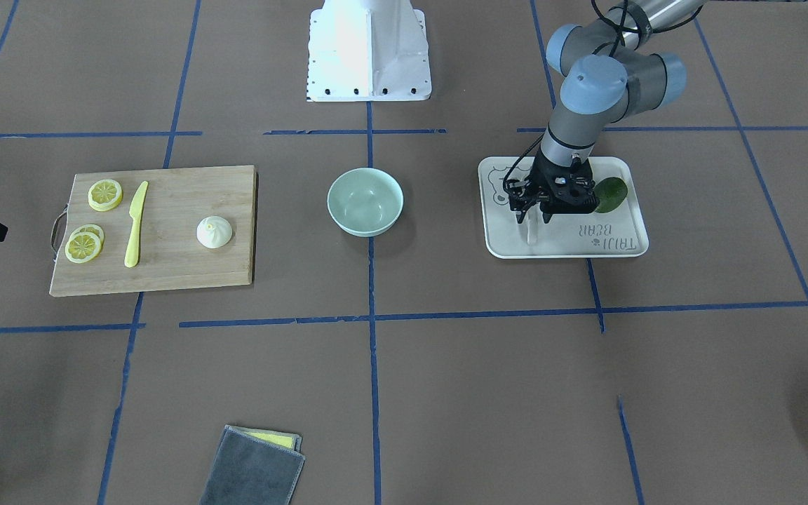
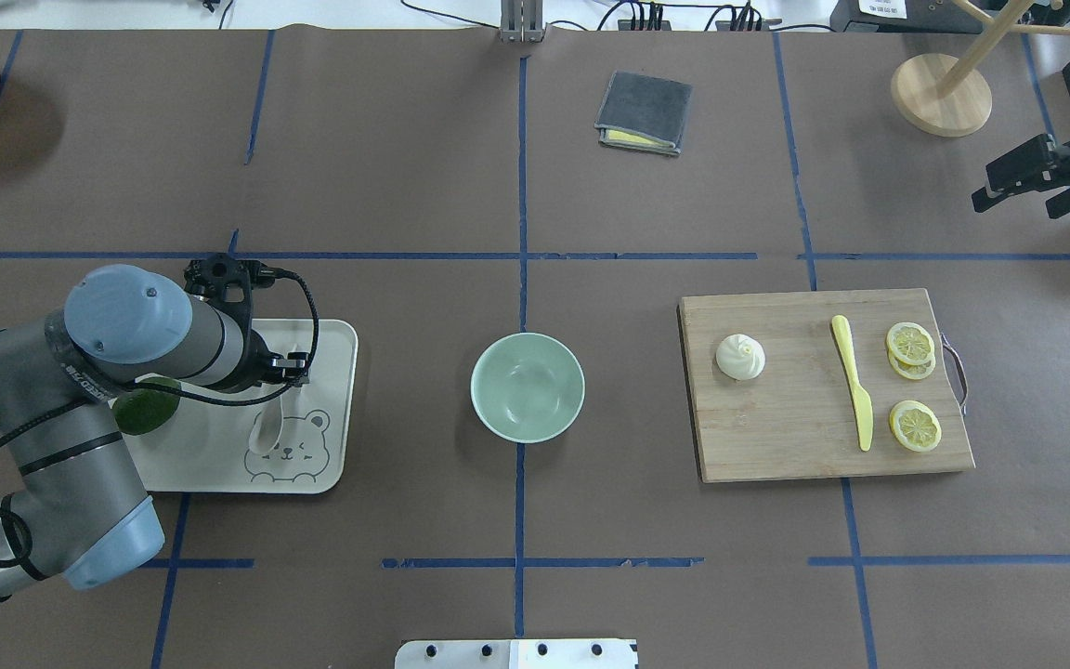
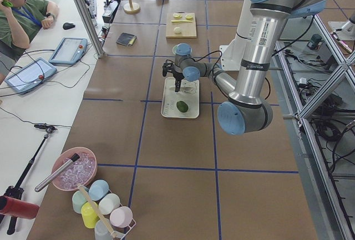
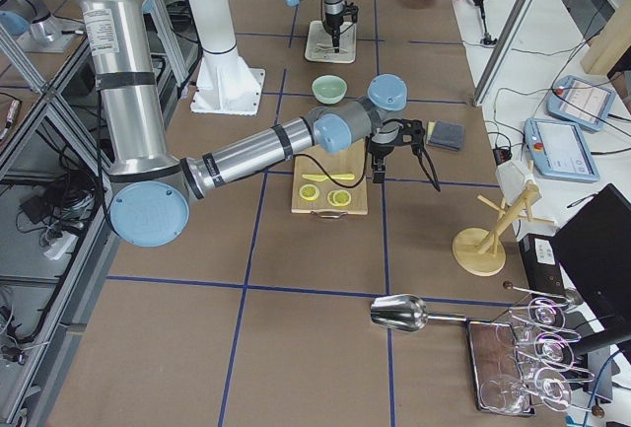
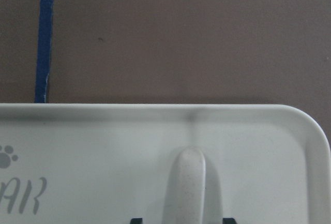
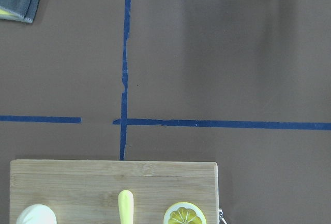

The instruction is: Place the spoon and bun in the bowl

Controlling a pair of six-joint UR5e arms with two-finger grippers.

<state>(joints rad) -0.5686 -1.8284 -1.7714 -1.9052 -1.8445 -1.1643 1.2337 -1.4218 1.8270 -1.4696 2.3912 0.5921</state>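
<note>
So, left tool [image 1: 533,217]: down on the tray [image 2: 335,372], pointing straight down, fingers spread, one on each side of the spoon [image 2: 267,420] handle. The wrist view shows both black tips flanking the handle with a gap on each side, so not squeezing.
Right tool [image 2: 1016,193]: hangs above the surface [image 2: 405,167] beyond the far edge of the board [image 2: 795,418], toward its handle end, well apart from all items; looks spread.
Spoon: white, lying flat on tray just beside the bear print, handle toward the far edge, scoop toward the robot.
Bun [image 2: 740,357]: white, upright on board at the end nearest the bowl [image 2: 528,386], swirl up, apart from the knife [image 2: 853,395].
Bowl: mint green, upright at centre of surface, between tray and board; spoon and bun both outside it.
Fruit [image 2: 147,411]: dark green, on tray, partly hidden under the left arm in overhead view.
Knife: yellow, flat on board, between bun and lemon slices [image 2: 915,426].
Lemon slices: three at board's handle end, two overlapping, one alone.
Cloth [image 2: 644,111]: grey, folded over something yellow, far side of surface, well apart from the rest.
</note>
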